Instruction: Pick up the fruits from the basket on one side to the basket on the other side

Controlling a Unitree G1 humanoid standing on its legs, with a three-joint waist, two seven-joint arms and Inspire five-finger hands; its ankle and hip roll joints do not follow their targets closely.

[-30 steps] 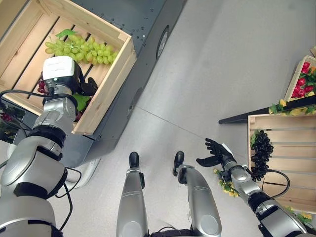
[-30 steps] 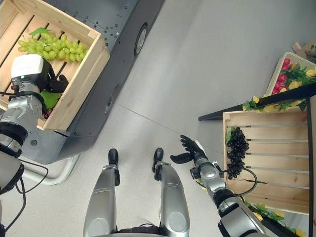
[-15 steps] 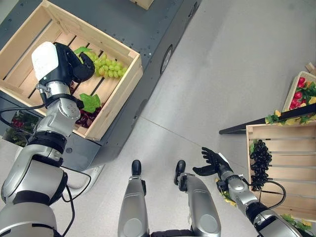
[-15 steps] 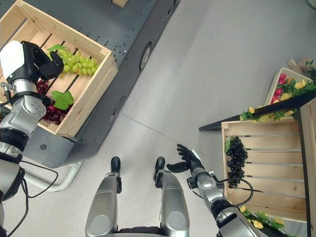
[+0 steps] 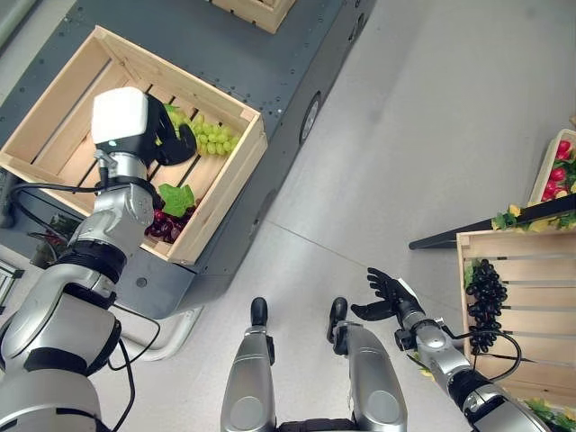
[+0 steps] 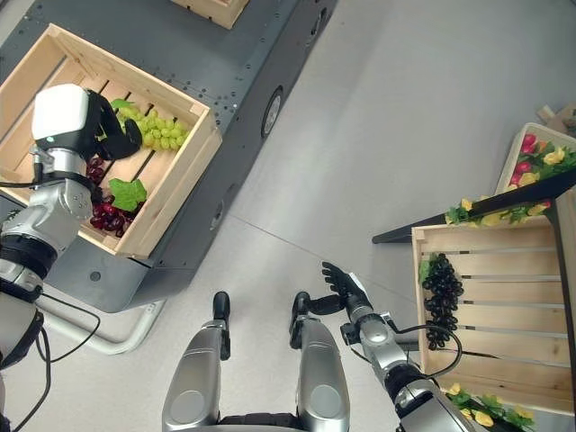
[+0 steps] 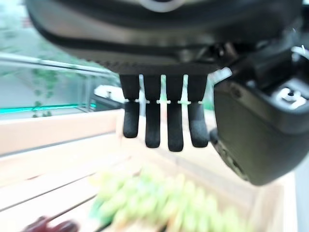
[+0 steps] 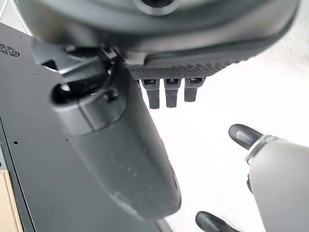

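A wooden crate (image 5: 229, 189) on the left holds a bunch of green grapes (image 5: 214, 138) and dark red grapes (image 5: 162, 227) under a green leaf. My left hand (image 5: 173, 144) hovers over the near end of the green grapes (image 7: 164, 203), its fingers (image 7: 166, 125) curled and holding nothing. On the right, a second wooden crate (image 5: 522, 243) holds a bunch of black grapes (image 5: 486, 292). My right hand (image 5: 385, 295) is open with spread fingers, over the floor just left of that crate.
The left crate sits on a dark grey platform (image 5: 297, 54), with another crate (image 5: 256, 9) at the far edge. A dark bar (image 5: 486, 225) and yellow flowers (image 5: 558, 166) border the right crate. Bare grey floor lies between the two sides.
The camera has shifted. Within the left crate, my left hand moved from beside the leaf and red grapes to the green grapes. The right hand stays open in about the same place.
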